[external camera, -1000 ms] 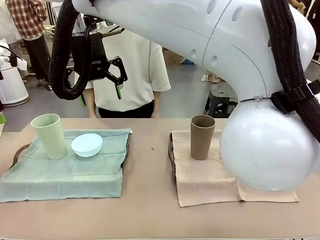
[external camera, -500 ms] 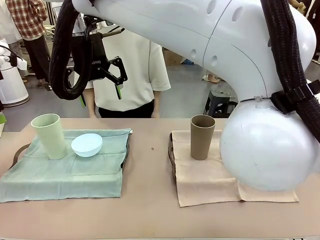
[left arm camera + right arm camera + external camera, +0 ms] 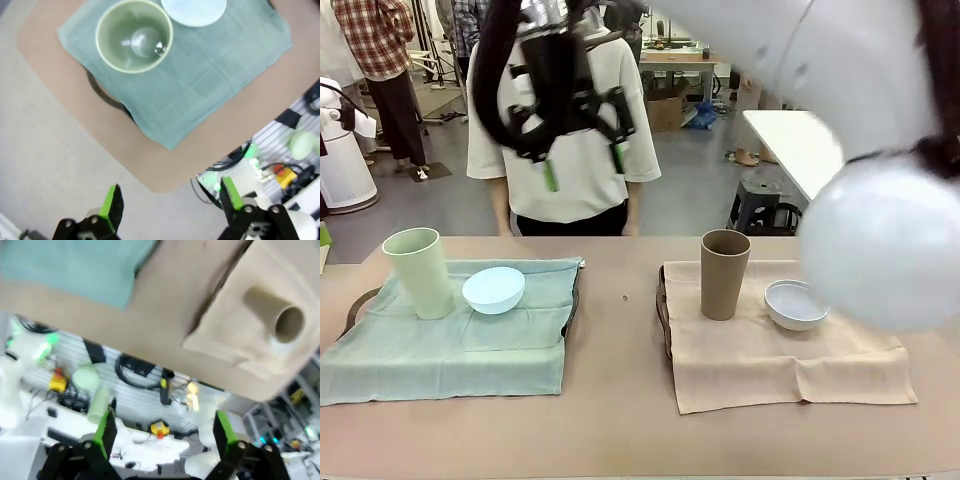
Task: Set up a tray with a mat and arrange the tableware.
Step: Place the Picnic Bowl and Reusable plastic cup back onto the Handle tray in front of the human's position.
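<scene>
Smooth tapered taupe tumbler (image 3: 724, 273) beside round greyish-white bowl (image 3: 795, 304) on creased beige cloth (image 3: 770, 355).

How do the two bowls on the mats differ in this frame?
The light blue bowl sits upright, opening up, on the green mat; the greyish-white bowl sits upright, opening up, on the beige mat. The light blue bowl is right of the pale green tumbler; the greyish-white bowl is right of the taupe-brown tumbler. Both are small, round and empty-looking.
</scene>
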